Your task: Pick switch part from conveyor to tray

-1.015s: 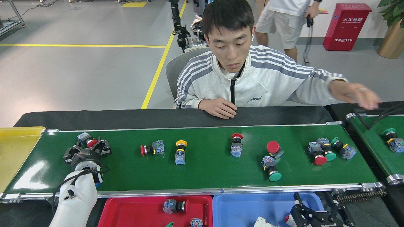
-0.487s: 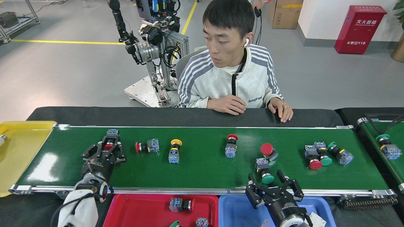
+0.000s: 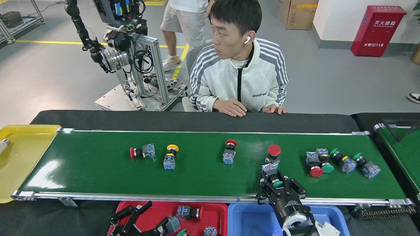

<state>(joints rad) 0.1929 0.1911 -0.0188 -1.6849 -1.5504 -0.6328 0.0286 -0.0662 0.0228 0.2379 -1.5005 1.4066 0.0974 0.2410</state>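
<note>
The right gripper [image 3: 278, 187] sits low over the near edge of the conveyor [image 3: 98, 170], its dark fingers spread around a green-capped switch part [image 3: 273, 177] lying on the belt (whether the pads touch it I cannot tell). The left gripper [image 3: 144, 219] hangs over the red tray [image 3: 215, 213], fingers splayed wide, with a grey switch part [image 3: 172, 225] just beside its right-hand finger. A blue tray [image 3: 246, 219] lies beneath the right arm.

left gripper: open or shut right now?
Open. The left gripper hangs over the red tray, fingers spread wide, nothing visibly clamped between them.
</note>
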